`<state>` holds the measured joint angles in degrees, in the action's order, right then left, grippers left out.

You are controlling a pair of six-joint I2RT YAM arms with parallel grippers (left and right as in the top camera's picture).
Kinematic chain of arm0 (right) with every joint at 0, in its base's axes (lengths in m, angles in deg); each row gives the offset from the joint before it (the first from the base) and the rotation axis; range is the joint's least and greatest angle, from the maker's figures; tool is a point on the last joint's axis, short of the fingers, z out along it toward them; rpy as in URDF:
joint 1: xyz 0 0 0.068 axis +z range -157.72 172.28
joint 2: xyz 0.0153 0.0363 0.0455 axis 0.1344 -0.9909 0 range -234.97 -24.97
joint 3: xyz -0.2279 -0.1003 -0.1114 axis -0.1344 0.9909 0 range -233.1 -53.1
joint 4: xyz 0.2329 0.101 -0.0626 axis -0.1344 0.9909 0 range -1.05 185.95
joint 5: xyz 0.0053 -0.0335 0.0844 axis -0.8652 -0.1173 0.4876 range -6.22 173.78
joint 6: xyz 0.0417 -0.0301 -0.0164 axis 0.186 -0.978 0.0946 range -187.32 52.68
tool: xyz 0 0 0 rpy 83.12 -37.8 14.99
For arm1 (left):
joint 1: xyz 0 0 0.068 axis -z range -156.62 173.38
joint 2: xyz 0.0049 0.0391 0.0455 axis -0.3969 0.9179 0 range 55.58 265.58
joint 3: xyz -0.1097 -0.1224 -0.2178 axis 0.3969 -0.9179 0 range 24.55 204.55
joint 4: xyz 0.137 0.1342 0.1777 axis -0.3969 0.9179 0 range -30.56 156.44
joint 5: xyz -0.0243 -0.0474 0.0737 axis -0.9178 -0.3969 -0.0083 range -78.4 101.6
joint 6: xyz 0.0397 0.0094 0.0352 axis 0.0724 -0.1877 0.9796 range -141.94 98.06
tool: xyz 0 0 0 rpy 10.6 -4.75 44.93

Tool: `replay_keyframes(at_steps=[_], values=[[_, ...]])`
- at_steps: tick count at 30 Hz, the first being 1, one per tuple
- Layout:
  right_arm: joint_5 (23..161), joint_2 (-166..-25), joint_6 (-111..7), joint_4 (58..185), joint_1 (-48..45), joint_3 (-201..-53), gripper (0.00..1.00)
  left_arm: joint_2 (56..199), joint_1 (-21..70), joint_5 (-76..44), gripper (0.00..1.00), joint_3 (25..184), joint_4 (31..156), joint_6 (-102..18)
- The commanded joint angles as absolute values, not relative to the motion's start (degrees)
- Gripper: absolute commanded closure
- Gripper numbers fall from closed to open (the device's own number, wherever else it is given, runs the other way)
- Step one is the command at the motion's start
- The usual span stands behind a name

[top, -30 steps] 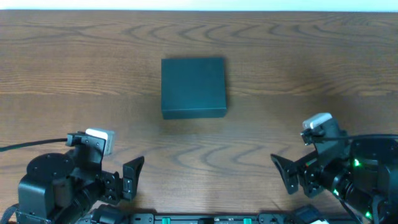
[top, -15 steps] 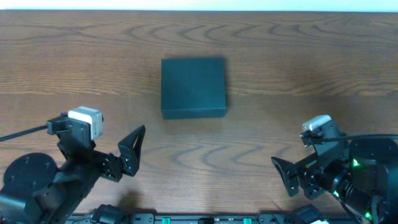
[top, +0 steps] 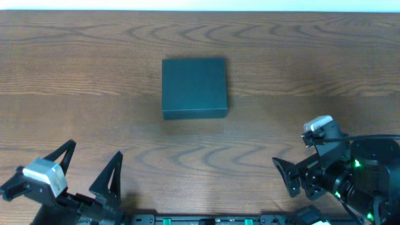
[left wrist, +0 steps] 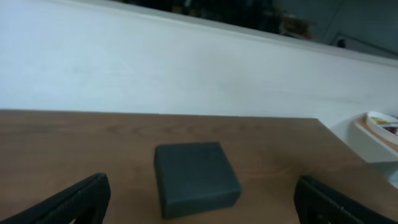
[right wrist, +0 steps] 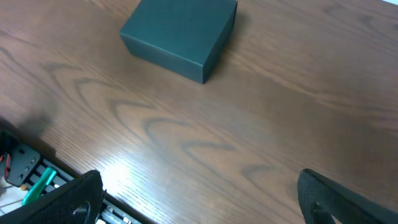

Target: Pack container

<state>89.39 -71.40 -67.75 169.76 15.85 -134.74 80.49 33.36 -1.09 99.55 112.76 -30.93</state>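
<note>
The left gripper [top: 87, 172] had swung aside, jaws wide; the closed box [top: 194, 87] lay well ahead, ungrasped.

Container [top: 194, 87] mid-table [top: 312, 69], between arms

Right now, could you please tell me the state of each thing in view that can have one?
Box: lid shut, flat on the table, untouched.
Left tool: open, empty, near the table's front edge, apart from the box.
Right tool: open, empty, above bare table, apart from the box.
</note>
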Motion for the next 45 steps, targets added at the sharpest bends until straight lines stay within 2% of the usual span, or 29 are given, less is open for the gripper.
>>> replay_keyframes(at_steps=[1, 8, 13, 21, 29, 37, 45], values=[[89.6, -71.5, -66.9, 169.8, 15.6, -134.8, 0.01, 78.1, 31.4, -1.6, 0.05, 99.6, 114.0, -31.0], [89.6, -71.5, -66.9, 169.8, 15.6, -134.8, 0.01, 72.8, 29.4, -2.0, 0.04, 97.6, 118.0, -32.9], [89.6, -71.5, -66.9, 169.8, 15.6, -134.8, 0.01, 67.5, 29.4, 2.7, 0.05, 88.6, 117.0, -32.7], [89.6, -71.5, -66.9, 169.8, 15.6, -134.8, 0.01, 60.0, 29.3, 7.1, 0.05, 60.9, 95.7, -32.7], [89.6, -71.5, -66.9, 169.8, 15.6, -134.8, 0.01, 58.4, 29.3, 7.1, 0.05, 41.5, 79.3, -32.7], [89.6, -71.5, -66.9, 169.8, 15.6, -134.8, 0.01, 57.9, 29.3, 9.7, 0.05, 30.2, 70.0, -32.7], [89.6, -71.5, -66.9, 169.8, 15.6, -134.8, 0.01, 55.8, 29.3, 12.2, 0.05, 26.9, 68.4, -32.4]])
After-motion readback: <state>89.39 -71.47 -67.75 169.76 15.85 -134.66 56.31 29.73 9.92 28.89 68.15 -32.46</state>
